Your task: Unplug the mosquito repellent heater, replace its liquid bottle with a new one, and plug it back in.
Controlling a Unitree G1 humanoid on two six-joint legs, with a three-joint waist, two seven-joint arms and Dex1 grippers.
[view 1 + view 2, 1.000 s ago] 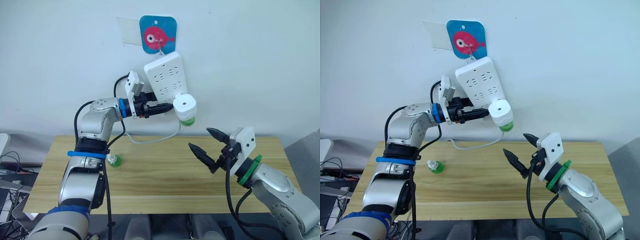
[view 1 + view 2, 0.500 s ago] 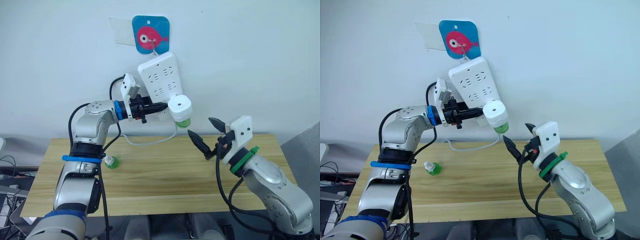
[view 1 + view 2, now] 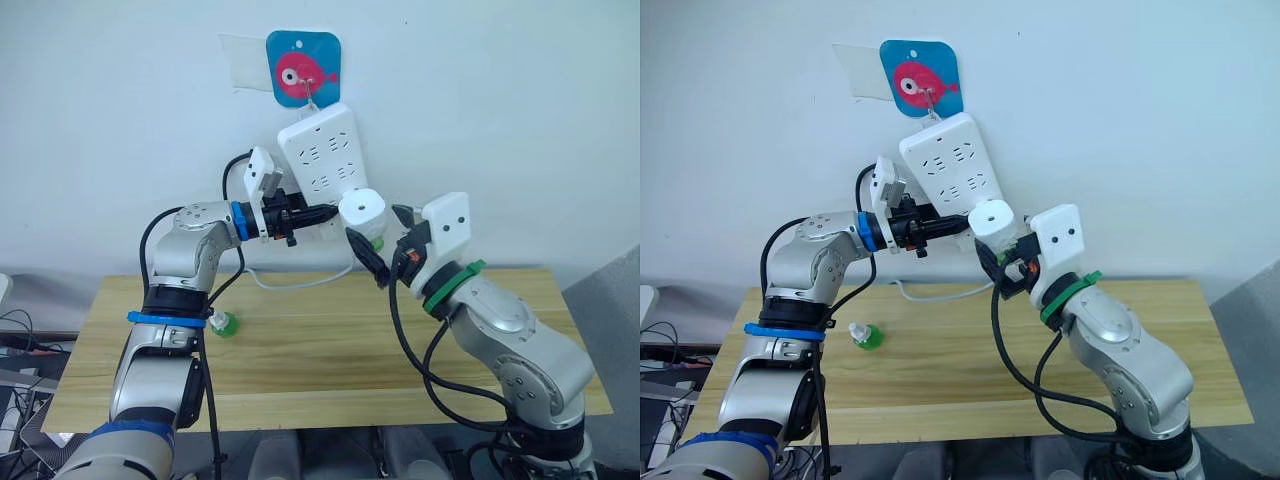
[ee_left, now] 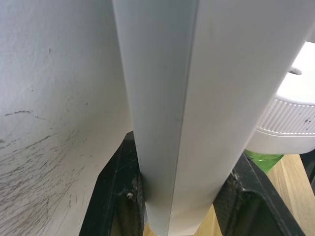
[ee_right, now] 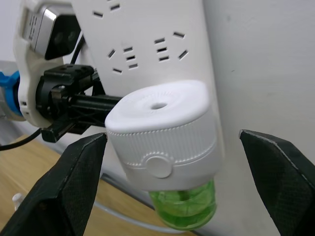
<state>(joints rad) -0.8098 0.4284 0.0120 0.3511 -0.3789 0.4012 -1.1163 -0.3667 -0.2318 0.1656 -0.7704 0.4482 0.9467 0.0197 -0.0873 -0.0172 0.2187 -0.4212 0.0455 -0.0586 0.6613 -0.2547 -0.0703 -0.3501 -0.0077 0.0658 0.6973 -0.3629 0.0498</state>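
A: Where is the mosquito repellent heater (image 5: 162, 129) found?

B: It is seen plugged into the lower end of the white power strip (image 3: 321, 150), which hangs tilted on the wall from a hook on a blue fish plaque (image 3: 303, 67). A green liquid bottle (image 5: 183, 208) is fitted beneath it.

A: And which end effector is nearer?

B: The right end effector (image 5: 182, 172) — its two black fingers are spread wide, one on each side of the heater, neither touching. The heater lies straight ahead, between the fingers; its long axis runs from the white cap down to the bottle, across the gap. A closing of the fingers on the ribbed white band is judged to be what the pull calls for.

A: What is done by the left end effector (image 3: 322, 214)?

B: It is clamped on the edge of the power strip beside the heater — the strip is thereby steadied.

A: Materials?

B: Smooth, hard white plastic is shown on the rounded heater, with fine ribbing round its rim and a small round button on the side. The bottle is translucent green. A second green bottle (image 3: 226, 322) lies on the wooden surface (image 3: 320, 350), well apart.
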